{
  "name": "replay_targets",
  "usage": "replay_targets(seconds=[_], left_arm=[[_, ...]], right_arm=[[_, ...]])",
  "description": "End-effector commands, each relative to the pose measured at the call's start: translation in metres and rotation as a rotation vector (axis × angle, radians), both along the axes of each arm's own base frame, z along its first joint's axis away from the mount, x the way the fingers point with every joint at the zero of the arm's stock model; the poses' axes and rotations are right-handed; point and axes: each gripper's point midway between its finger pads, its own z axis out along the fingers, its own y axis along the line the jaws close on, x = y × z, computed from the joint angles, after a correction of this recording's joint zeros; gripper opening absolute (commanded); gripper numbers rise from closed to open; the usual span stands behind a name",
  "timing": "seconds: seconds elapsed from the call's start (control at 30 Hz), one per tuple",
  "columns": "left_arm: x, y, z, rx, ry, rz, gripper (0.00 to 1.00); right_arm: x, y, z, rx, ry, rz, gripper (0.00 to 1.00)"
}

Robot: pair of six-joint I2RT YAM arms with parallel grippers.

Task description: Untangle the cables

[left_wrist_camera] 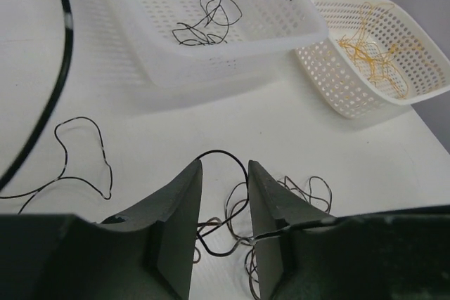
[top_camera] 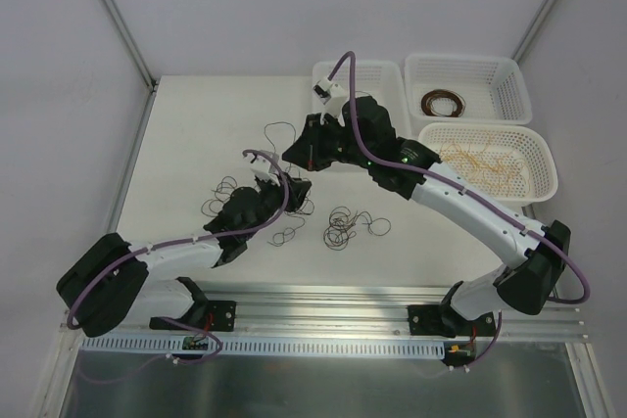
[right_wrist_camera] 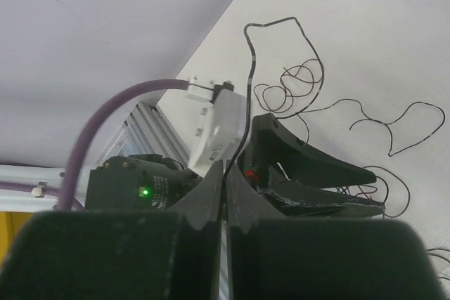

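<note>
1. top view: hair-thin curly cables [top_camera: 340, 229] lie in loose black tangles on the smooth white table [top_camera: 196, 144], under and just right of the left pincer [top_camera: 282, 186]. perforated white plastic baskets [top_camera: 519, 95] sit well off to its right. the right pincer [top_camera: 292, 156] is just beyond it.
2. left wrist view: matte dark wedge fingers [left_wrist_camera: 179, 216]. the jaws are narrow but still apart, with a black loop [left_wrist_camera: 221, 154] running through the gap. yellow-tan wires [left_wrist_camera: 365, 54] lie in a mesh basket ahead-right of it.
3. right wrist view: the right pincer's jaws are pressed tight on one black cable [right_wrist_camera: 247, 110], which rises and curls just beside the left pincer.
</note>
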Motion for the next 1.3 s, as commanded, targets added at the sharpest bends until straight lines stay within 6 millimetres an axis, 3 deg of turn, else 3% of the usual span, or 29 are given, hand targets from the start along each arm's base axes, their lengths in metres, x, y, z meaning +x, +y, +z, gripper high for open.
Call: replay_targets(seconds=[0.0,0.2,0.4,0.67,0.8,0.9,0.93,1.0,1.03,1.17,1.27], left_arm=[[0.007,-0.008,0.012,-0.089,-0.021,0.022,0.32],[0.004,0.000,-0.042,-0.077,0.126,0.081,0.25],[-0.006,0.014,-0.083,-0.071,0.239,0.137,0.24],[-0.011,0.032,-0.116,-0.044,0.358,0.242,0.24],[-0.015,0.060,-0.135,-0.003,0.412,0.368,0.24],[-0.020,0.075,-0.138,-0.014,0.435,0.437,0.27],[-0.024,0.090,-0.147,0.027,0.452,0.494,0.30],[-0.027,0.103,-0.145,0.016,0.469,0.563,0.33],[-0.031,0.122,-0.149,0.062,0.476,0.639,0.35],[-0.040,0.157,-0.147,0.062,0.496,0.782,0.36],[-0.041,0.168,-0.144,0.018,0.502,0.791,0.36]], right_arm=[[-0.007,-0.003,0.038,0.085,-0.046,0.015,0.01],[-0.006,-0.016,0.065,0.090,-0.102,0.002,0.01],[0.004,-0.049,0.117,0.131,-0.175,-0.045,0.01],[0.000,-0.085,0.175,0.175,-0.266,-0.080,0.01],[-0.006,-0.104,0.201,0.208,-0.316,-0.094,0.01],[-0.007,-0.120,0.218,0.217,-0.360,-0.128,0.01],[-0.005,-0.126,0.221,0.218,-0.367,-0.144,0.01],[-0.006,-0.133,0.227,0.225,-0.381,-0.155,0.01],[-0.007,-0.141,0.232,0.232,-0.394,-0.174,0.01],[-0.006,-0.161,0.241,0.241,-0.423,-0.229,0.01],[-0.004,-0.171,0.243,0.243,-0.431,-0.253,0.01]])
